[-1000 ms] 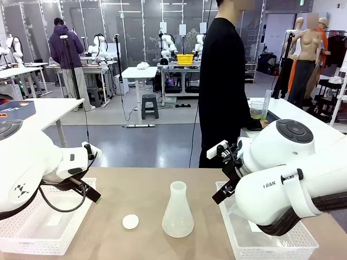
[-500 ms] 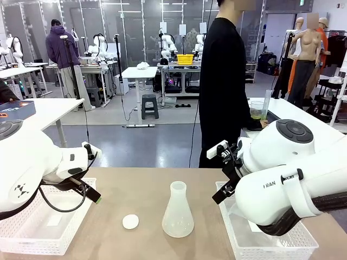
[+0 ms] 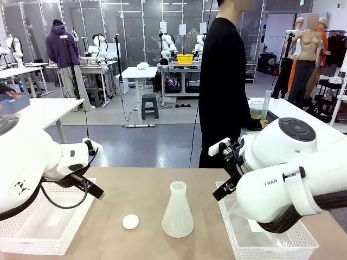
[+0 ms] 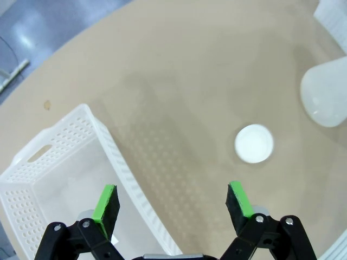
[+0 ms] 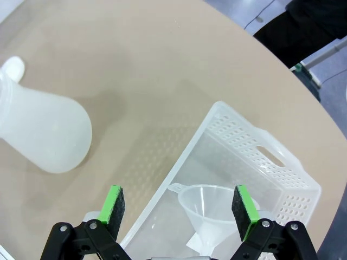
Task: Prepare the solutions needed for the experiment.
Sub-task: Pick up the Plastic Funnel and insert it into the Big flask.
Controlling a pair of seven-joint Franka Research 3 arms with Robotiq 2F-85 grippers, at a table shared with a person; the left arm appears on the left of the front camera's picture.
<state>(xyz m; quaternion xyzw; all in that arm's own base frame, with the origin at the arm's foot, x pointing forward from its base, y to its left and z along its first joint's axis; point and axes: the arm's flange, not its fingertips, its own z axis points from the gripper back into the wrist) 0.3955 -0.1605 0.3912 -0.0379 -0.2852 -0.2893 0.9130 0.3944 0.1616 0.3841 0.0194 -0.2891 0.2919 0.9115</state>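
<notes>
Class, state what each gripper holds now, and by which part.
Nothing is held: left gripper and right gripper both stand open, the right above a funnel in a basket.

A frosted conical flask (image 3: 178, 212) stands upright mid-counter (image 3: 146, 189), a white round cap (image 3: 130, 221) beside it, between a left basket (image 3: 38, 244) and a right basket (image 3: 271, 249) holding a clear funnel (image 5: 211, 206).

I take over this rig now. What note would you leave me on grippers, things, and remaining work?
Left gripper: open, empty, over the left basket rim.
Right gripper: open, empty, over the right basket, which holds a funnel.
Flask upright mid-table, uncapped; cap lies beside it.
Solution: in a beaker on the side table, next to the person.
Done: nothing poured, it seems. Left: likely fetching and pouring.
</notes>
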